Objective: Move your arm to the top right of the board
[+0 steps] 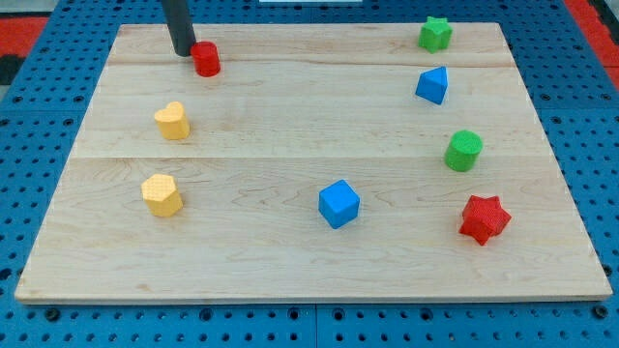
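My tip (183,52) rests on the wooden board (290,126) near its top left, just left of a red cylinder (205,59) and almost touching it. The dark rod rises from the tip out of the view's top. A green star (435,34) stands at the board's top right, far to the right of the tip. A blue triangular block (433,85) lies just below the star.
A yellow heart (172,121) and a yellow hexagon-like block (162,194) stand on the left side. A blue cube (338,204) is at bottom centre. A green cylinder (463,151) and a red star (484,218) stand on the right. Blue pegboard surrounds the board.
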`<state>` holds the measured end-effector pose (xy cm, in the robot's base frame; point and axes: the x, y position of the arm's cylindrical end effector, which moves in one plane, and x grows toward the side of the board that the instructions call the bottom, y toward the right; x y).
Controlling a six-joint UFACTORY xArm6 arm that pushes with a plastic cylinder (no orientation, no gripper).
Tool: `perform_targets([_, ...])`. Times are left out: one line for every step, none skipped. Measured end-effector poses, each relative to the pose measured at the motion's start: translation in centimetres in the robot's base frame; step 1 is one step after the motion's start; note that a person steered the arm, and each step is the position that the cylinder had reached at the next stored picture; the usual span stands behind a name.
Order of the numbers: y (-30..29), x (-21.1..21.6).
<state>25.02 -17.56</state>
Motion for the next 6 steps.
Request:
perform_targets([0.0, 0.5])
perform_targets([0.2, 0.7])
perform_targets([-0.3, -1.6])
perform_targets([5.1, -4.8])
perform_targets([10.7, -5.6])
perform_targets([14.9, -5.8])
